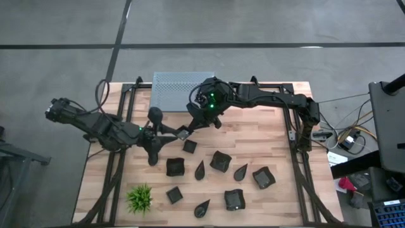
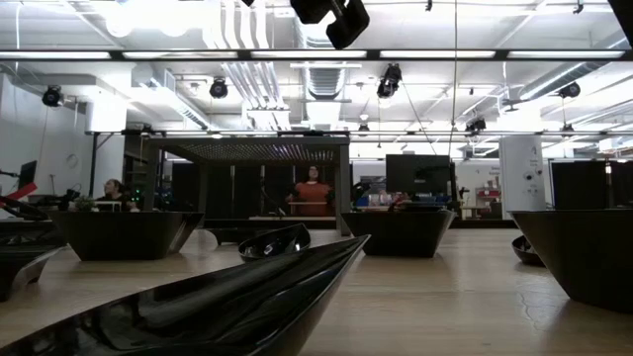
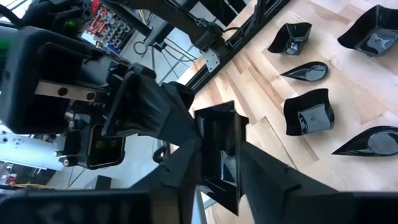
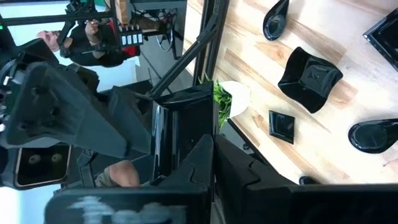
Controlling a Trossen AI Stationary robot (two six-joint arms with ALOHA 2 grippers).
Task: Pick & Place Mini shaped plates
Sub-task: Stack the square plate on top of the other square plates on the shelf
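Handover plate: 1 small square black dish (image 1: 183,133) is held up in the air between the 2 grippers, above the table's middle and just off the near edge of the grey perforated box (image 1: 177,88).
Right gripper: the right gripper (image 1: 190,126) reaches out from over the box's near right corner; its jaws are clamped on 1 rim of the dish (image 4: 177,134), which stands edge-on between its fingers.
Left gripper: the left gripper (image 1: 172,132) meets it from the other side. In its wrist view the fingers (image 3: 180,158) flank the dish (image 3: 217,155), but I cannot tell whether they grip the rim or have let go.
Other plates: about 10 more, square and teardrop, lie scattered on the wood on the side of the held dish away from the box, for example a larger square one (image 1: 175,166) and a teardrop (image 1: 200,170). The green plant (image 1: 139,198) sits farthest from the box, at the near left.
Handling: the dishes look light, rigid and glossy, so likely slippery and perhaps chippable.
Hold: pinch a raised rim wall, pads inside and outside, as done here.
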